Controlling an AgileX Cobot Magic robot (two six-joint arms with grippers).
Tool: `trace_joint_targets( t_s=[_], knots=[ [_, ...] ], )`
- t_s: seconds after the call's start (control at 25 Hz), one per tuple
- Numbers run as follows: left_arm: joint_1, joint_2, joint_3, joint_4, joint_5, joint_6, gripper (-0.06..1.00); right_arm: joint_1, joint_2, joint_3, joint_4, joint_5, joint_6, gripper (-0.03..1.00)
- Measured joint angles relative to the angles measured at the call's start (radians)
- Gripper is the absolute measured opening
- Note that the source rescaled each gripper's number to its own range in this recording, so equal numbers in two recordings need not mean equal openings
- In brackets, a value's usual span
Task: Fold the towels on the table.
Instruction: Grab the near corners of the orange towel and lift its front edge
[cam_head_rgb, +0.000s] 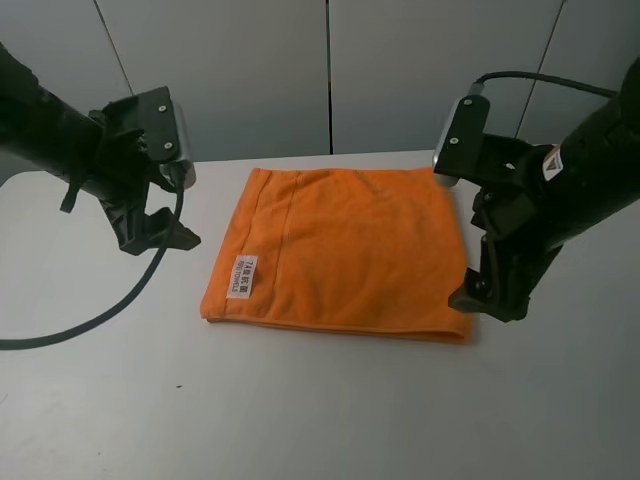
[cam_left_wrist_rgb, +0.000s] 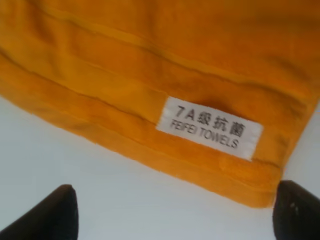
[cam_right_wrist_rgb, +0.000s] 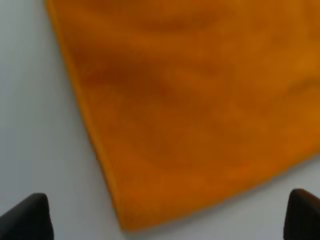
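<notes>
Left tool (cam_head_rgb: 160, 238) hung off the label side of the towel (cam_head_rgb: 340, 250), apart from the cloth, fingers spread and gripping nothing. Right tool (cam_head_rgb: 490, 300) stood at the towel's near corner on the side away from the label, fingers also parted, nothing clamped. Could not tell if it touched the cloth. Towel lay flat on the white table (cam_head_rgb: 320, 410), roughly rectangular, bright orange. Small white label (cam_head_rgb: 243, 276) sat near the towel's near corner on the left tool's side. Stitched hem band (cam_head_rgb: 262, 235) ran along that same edge.

Left wrist view: two dark fingertips (cam_left_wrist_rgb: 55, 215) showed far apart, with bare table (cam_left_wrist_rgb: 100, 175) between them. Towel (cam_left_wrist_rgb: 150, 65) lay just beyond them, untouched. Label (cam_left_wrist_rgb: 210, 127) read "FEIFEI TOWELS" under a line of other characters. Stitch lines ran parallel to the towel's edge.

Right wrist view: fingertips (cam_right_wrist_rgb: 30, 220) set wide, nothing held. Towel (cam_right_wrist_rgb: 200, 100) filled most of the picture, blurred. One towel corner pointed toward the gap between the fingertips. Table (cam_right_wrist_rgb: 40, 125) showed beside the towel's edge.
</notes>
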Motion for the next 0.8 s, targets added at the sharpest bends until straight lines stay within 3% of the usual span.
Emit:
trace_joint_targets(
  t_s=[0.12,0.36,0.56,0.8],
  knots=[
    [-0.047,0.025,-0.002,0.088,0.004,0.0,1.0,0.012,0.0,-0.004,0.054,-0.046,0.014,1.0],
    [-0.101,0.07,-0.019,0.158,0.002,-0.002,1.0,0.012,0.071,-0.004,-0.041,-0.014,0.014,1.0],
    [-0.124,0.124,-0.082,0.241,0.032,-0.068,1.0,0.012,0.166,-0.006,-0.052,0.028,-0.098,1.0],
    [-0.127,0.206,-0.12,0.277,0.124,-0.104,1.0,0.012,0.248,-0.006,-0.052,0.044,-0.207,1.0]
  ],
)
